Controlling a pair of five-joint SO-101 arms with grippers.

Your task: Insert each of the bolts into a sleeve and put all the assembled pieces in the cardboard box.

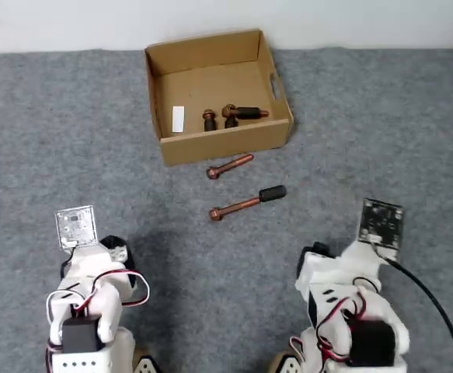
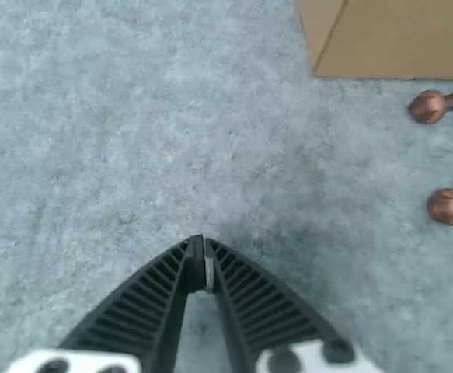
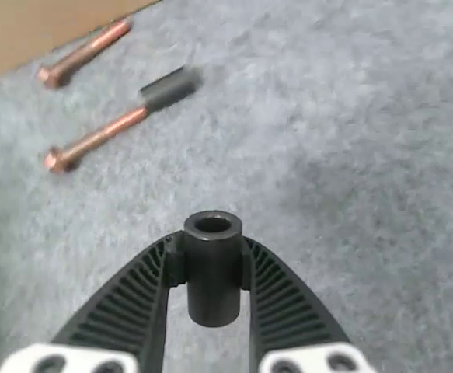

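Black and short, the sleeve [image 3: 212, 272] sits between the jaws of the right gripper [image 3: 210, 250]. The jaws are closed on its sides just enough to hold it, and its open bore faces the wrist camera. The bare bolt [image 1: 230, 165] that it should receive lies on the grey carpet [image 1: 71, 140], just in front of the near wall of the cardboard box [image 1: 218, 148], with its head to the left. A little nearer to the arms lies a second bolt [image 1: 238, 206] with another sleeve [image 1: 273, 193] at its right tip; how deep it sits I cannot tell. Inside the box, finished pieces [image 1: 245, 113] rest by the near wall. The left gripper [image 2: 203, 260] hangs over the carpet at the near left, its jaws pressed together and holding nothing.

The step in hand is, I think, to join the held sleeve with the bare bolt. To do it well, the left gripper should open and take the bolt close to its head, so that the shank is left free. Then bolt and bore must be brought on one line before pushing, because a small tilt would make the tip catch on the rim. The right jaws need a firm hold, since the smooth sleeve may slip or turn.
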